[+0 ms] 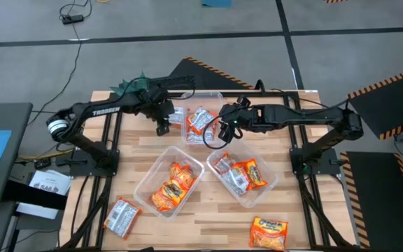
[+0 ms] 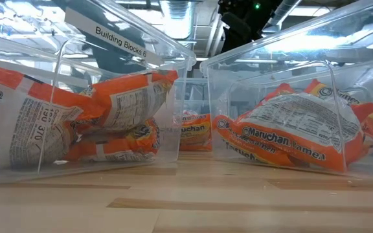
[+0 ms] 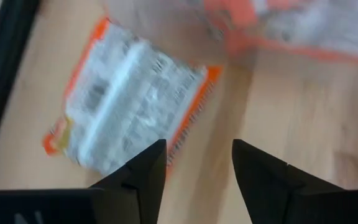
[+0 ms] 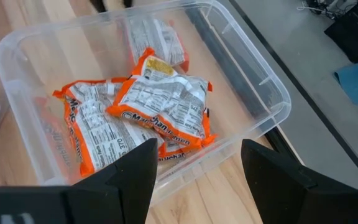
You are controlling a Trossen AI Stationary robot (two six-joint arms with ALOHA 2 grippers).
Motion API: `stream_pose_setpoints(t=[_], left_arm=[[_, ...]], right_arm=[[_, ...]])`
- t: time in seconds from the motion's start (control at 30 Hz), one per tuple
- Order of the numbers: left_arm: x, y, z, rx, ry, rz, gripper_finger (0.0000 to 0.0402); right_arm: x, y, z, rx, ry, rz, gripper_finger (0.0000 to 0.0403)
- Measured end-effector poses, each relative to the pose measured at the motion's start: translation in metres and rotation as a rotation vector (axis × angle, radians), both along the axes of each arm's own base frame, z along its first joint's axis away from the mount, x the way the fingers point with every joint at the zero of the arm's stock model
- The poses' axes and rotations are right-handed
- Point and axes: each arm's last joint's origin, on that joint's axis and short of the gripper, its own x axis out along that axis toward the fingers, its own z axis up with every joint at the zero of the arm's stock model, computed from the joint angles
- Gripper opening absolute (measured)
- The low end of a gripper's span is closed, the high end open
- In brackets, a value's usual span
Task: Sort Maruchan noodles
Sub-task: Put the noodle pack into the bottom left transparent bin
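noodle packet (image 3: 126,102) just beyond left tool (image 3: 197,165)

Blurred packet (image 3: 126,106) under the left pincer (image 3: 197,165); far tub (image 3: 291,25) blurred, cut off.

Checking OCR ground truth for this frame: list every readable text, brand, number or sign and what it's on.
"TROSSEN": on the left arm, high view.
"Building Blocks 6": white label on the left-hand tub, low view.
"Maruchan": packet in the right-hand tub, low view.
"Maruchan", "190", "370": packet in the left-hand tub, low view.
"Maruchan Ramen": top packet in the far tub, right wrist view.
Nutrition panels and the left wrist view's packet: too blurred to read.
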Motion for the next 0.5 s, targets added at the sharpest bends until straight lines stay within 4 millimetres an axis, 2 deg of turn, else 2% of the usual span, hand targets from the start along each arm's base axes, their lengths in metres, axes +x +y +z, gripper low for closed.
stream_pose_setpoints(t=[0.2,0.5], left_arm=[[0.010,0.004,-0.016,0.027,0.046,-0.024,0.0171],[0.020,0.014,-0.036,0.081,0.085,0.034,0.0171]], right_arm=[[0.000,0.000,0.000,-0.003,-0.002,0.003,0.0255],[0.001,0.002,0.000,-0.004,-0.001,0.012,0.0255]])
